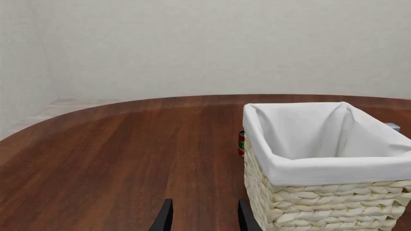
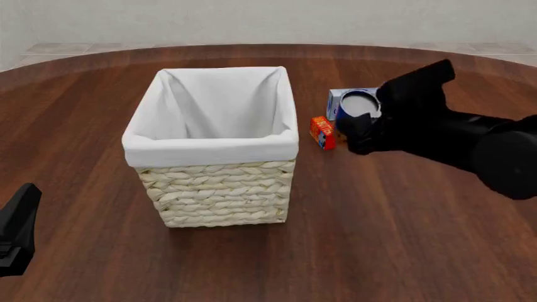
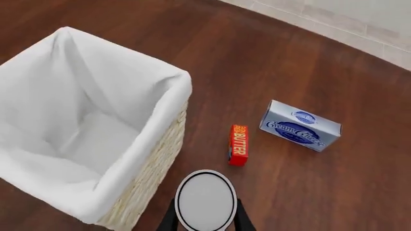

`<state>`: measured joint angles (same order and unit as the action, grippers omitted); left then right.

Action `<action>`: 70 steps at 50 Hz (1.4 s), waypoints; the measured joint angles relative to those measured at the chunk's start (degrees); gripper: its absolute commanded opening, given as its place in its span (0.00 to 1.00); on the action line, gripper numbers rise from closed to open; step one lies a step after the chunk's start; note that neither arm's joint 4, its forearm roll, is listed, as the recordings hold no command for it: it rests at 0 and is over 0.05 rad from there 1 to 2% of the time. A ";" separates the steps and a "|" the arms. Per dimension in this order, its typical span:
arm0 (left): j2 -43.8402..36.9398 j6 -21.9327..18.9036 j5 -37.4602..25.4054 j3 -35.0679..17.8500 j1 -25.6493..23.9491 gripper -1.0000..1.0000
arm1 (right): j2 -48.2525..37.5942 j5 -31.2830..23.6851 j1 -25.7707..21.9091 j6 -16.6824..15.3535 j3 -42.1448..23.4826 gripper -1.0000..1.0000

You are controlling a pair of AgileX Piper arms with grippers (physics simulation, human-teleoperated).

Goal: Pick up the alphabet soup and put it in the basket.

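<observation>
Right of the basket (image 2: 214,157), the right pincer (image 2: 363,126) is pinching the alphabet soup (image 2: 361,104); in the right wrist view the can's silvery-white top (image 3: 205,200) sits between the two dark fingers (image 3: 242,222), one on each side of the can. Can looks lifted clear of the counter (image 2: 378,239), level with or a bit above the basket rim, not yet over the opening. Orange-red butter box (image 3: 238,145) stands on edge on the counter between basket and can, apart from both. Blue-and-white cream cheese box (image 3: 301,125) lies flat further out, near the butter, not touching. Left pincer (image 1: 202,216) is spread, nothing between its fingers, held up over bare counter well short of the basket; in the front view the left arm (image 2: 17,233) sits at the near-left edge, well apart from the can.
</observation>
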<state>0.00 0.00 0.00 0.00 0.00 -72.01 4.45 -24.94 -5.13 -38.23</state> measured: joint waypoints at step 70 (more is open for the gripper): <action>0.00 0.00 0.00 0.00 0.00 1.00 | -10.11 -15.32 -13.58 -3.02 -33.31 0.00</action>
<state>0.00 0.00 0.00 0.00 0.00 -82.12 -10.88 -38.52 -8.16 -71.54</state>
